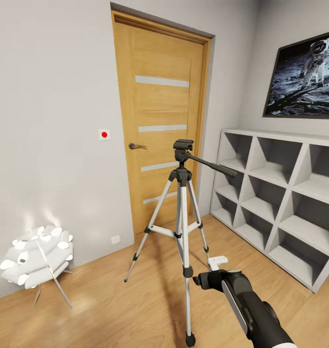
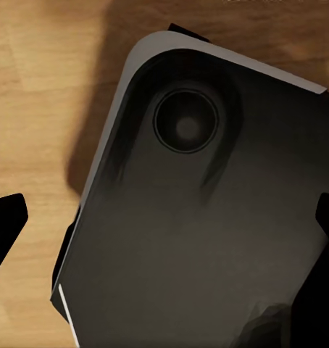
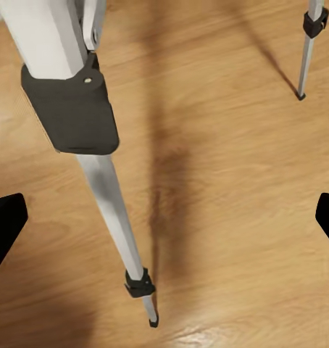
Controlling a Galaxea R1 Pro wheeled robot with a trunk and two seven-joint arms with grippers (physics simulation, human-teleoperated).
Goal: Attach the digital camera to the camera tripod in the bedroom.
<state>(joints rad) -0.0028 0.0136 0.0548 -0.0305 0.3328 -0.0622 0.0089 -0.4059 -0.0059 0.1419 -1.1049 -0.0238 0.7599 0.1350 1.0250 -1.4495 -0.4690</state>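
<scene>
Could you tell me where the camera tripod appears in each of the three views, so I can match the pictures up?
Head view: the tripod stands at the middle, in front of the wooden door, with the right gripper beside its near leg.
Left wrist view: not in it; a dark rounded body lies over the floor.
Right wrist view: one leg runs down close by; another foot stands far off.
Shared landmark: the light wood floor.

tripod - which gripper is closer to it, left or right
Right. The right gripper hangs open beside a leg of the camera tripod. The left gripper looks at a dark rounded body over the floor.
</scene>
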